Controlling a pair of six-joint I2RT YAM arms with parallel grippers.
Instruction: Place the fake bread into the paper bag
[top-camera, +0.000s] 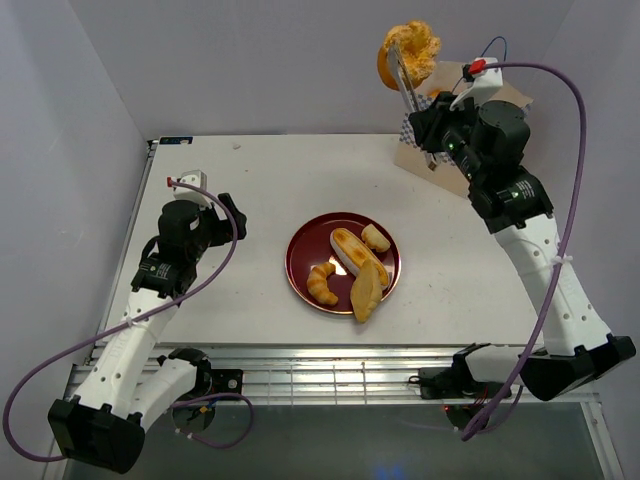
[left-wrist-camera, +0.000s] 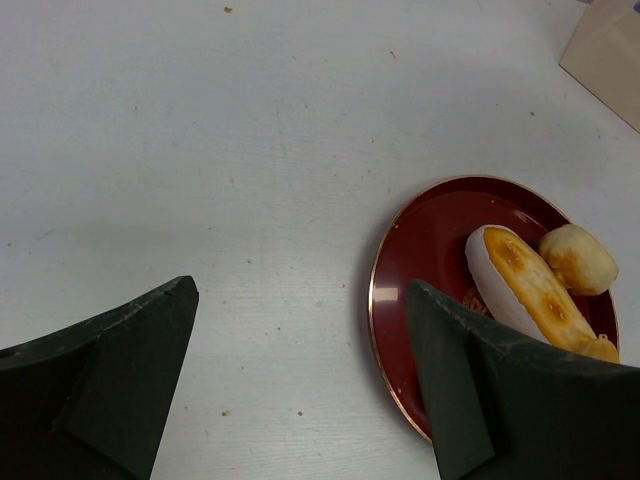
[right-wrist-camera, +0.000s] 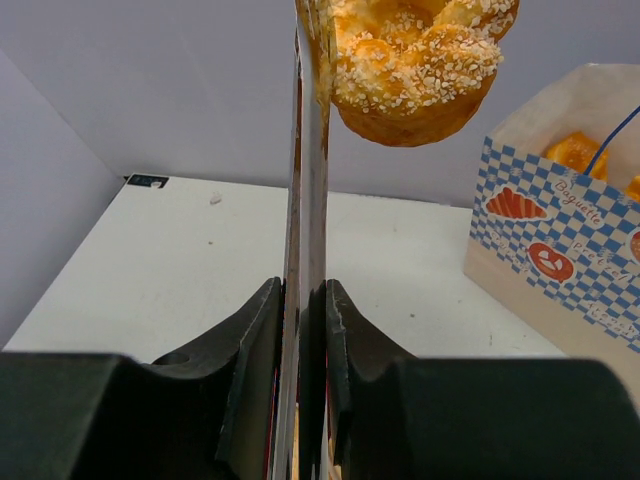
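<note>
Right pincer (right-wrist-camera: 305, 295) clamped on tongs (right-wrist-camera: 309, 180) holding a fake bread bun (right-wrist-camera: 415, 70) beside the paper bag (right-wrist-camera: 550, 240), plate (top-camera: 305, 250) well apart.

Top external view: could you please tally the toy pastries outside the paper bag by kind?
Croissant: 1
Long oval roll: 1
Small round bun: 1
Flat wedge: 1
Sugared knot bun, pinched in the metal tongs: 1
Total: 5
</note>
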